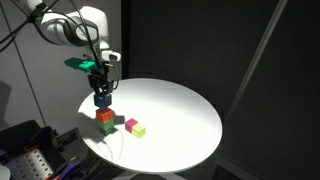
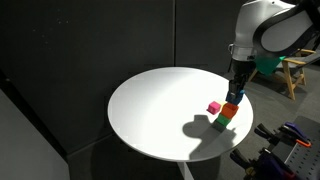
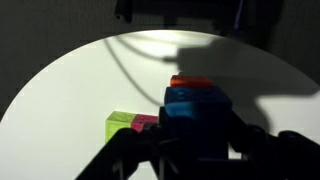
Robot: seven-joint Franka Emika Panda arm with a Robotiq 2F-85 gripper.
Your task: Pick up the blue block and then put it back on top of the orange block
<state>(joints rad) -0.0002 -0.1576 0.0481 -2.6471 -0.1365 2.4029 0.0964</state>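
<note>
The blue block (image 1: 101,99) is held between the fingers of my gripper (image 1: 100,93), just above the orange block (image 1: 104,116), which sits on a green cube (image 1: 106,127) near the edge of the round white table (image 1: 180,110). In an exterior view the blue block (image 2: 232,99) hangs under the gripper (image 2: 233,94) over the orange block (image 2: 229,111). In the wrist view the blue block (image 3: 195,108) fills the space between the dark jaws (image 3: 197,135). A sliver of the orange block (image 3: 190,81) shows behind it.
A pink cube (image 1: 131,124) and a yellow-green cube (image 1: 139,130) lie side by side on the table next to the stack. They also show in the wrist view (image 3: 146,122) (image 3: 120,126). The table edge is close to the stack. Dark panels stand behind the table.
</note>
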